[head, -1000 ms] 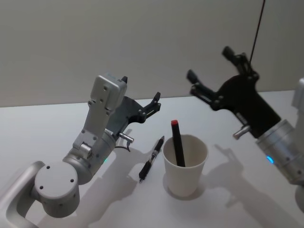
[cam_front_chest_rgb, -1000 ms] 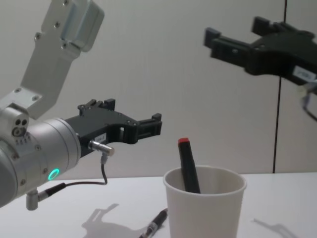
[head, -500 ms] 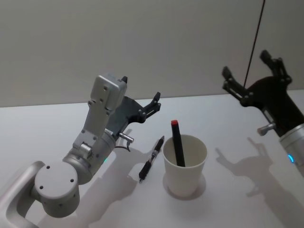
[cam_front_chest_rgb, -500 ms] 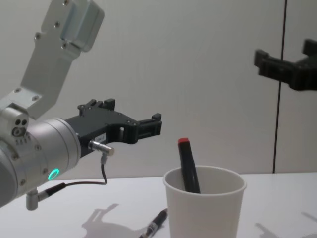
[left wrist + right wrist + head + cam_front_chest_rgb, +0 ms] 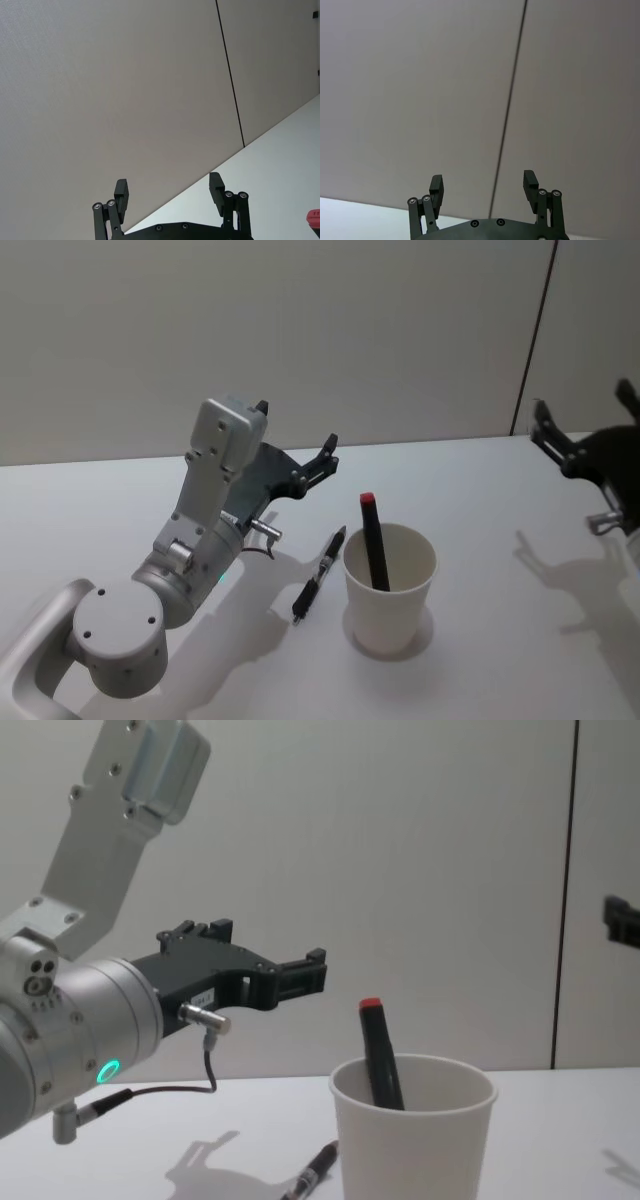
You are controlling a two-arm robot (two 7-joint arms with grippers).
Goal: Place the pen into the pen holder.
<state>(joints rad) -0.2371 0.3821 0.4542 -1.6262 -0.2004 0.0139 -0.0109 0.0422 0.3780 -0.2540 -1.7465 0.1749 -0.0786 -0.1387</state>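
Two pens are showing on our table (image 5: 500, 500) — the red-capped pen (image 5: 373, 540) is standing tilted inside the cup (image 5: 385, 618), its cap poking above the rim, and a black pen (image 5: 318, 576) is lying flat just beside the cup on its left. We are holding our left gripper (image 5: 297, 427) up above the table behind that lying pen, fingers spread wide and gripping nothing. Our right gripper (image 5: 583, 405) is hanging at the far right, well apart from the cup, likewise wide open and empty. We are judging the placing as done for the red-capped pen; if the black pen is meant too, we are looking at a whole pick and drop left to do.
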